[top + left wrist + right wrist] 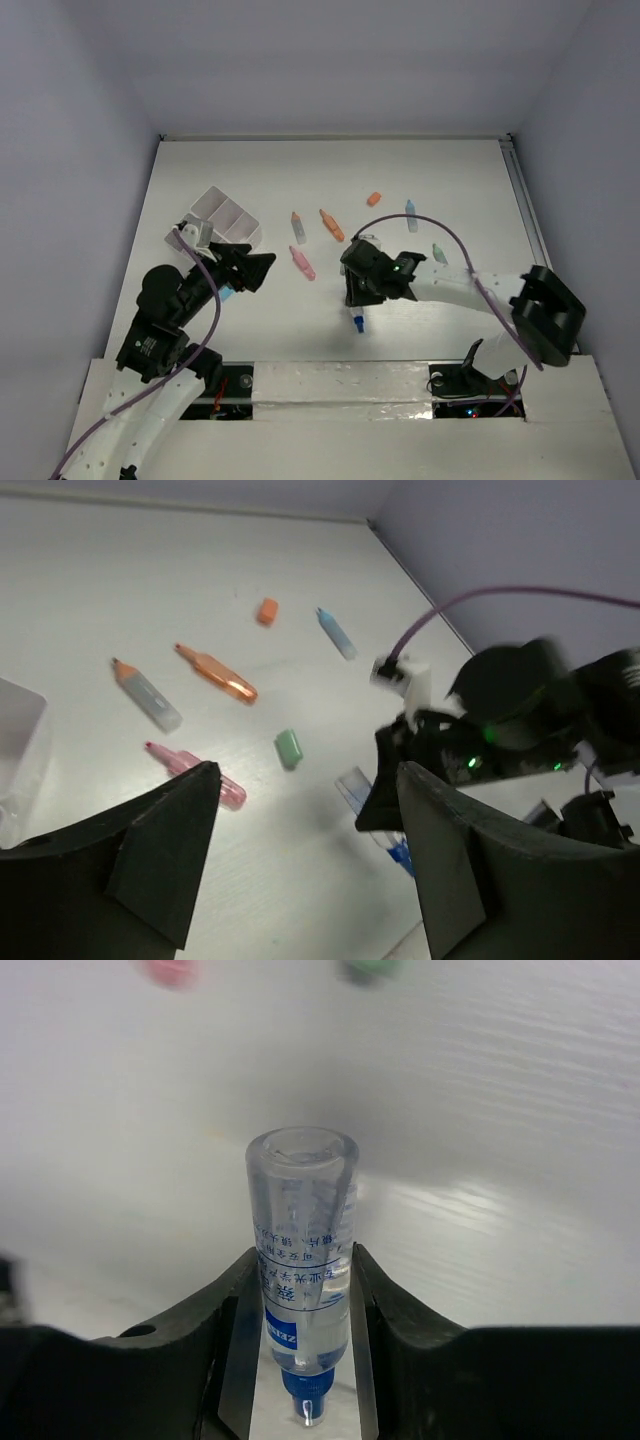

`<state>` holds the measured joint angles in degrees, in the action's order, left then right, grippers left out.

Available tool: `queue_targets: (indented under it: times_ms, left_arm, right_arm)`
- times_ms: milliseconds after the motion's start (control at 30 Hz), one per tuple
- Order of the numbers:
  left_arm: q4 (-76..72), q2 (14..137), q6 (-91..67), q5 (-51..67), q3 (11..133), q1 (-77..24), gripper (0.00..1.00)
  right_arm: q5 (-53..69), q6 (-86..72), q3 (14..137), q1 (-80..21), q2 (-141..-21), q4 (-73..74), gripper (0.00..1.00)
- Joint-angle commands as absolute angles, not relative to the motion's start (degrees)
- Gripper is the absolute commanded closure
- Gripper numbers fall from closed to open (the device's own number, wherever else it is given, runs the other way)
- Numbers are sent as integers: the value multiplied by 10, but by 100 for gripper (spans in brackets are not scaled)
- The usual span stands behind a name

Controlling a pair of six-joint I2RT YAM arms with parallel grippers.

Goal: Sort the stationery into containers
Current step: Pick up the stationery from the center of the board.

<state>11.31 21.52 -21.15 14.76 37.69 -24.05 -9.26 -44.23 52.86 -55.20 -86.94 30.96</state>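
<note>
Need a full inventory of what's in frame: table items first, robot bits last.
containers: 1 joined set, white, far left
pink marker: 1, pink, centre
grey marker: 1, grey with an orange tip, behind the pink one
orange marker: 1, orange, centre
eraser: 1, orange, further back
light blue marker: 1, light blue, right of the eraser
pale green marker: 1, pale green, right of the right pincer
green block: 1, green, near the pink marker, hidden in the top view
tube: 1, clear with a blue cap, in the right pincer
left pincer: open, empty, by the containers
right pincer: shut on the tube
</note>
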Motion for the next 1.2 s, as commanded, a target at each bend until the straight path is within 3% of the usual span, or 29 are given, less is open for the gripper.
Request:
queue_targets:
  times_ms: [0, 367, 933, 1167]
  left_arm:
    - [53, 200, -257, 219, 350, -244, 34]
    - [-59, 185, -346, 250, 295, -244, 40]
    - [-149, 246, -383, 265, 274, -244, 34]
    - [-154, 272, -384, 279, 279, -244, 43]
  right_arm:
    - [-17, -474, 551, -553, -764, 156, 83]
    - [181, -647, 575, -508, -810, -235, 83]
    - [247, -721, 553, -497, -828, -351, 82]
    - [243, -717, 556, -497, -834, -358, 82]
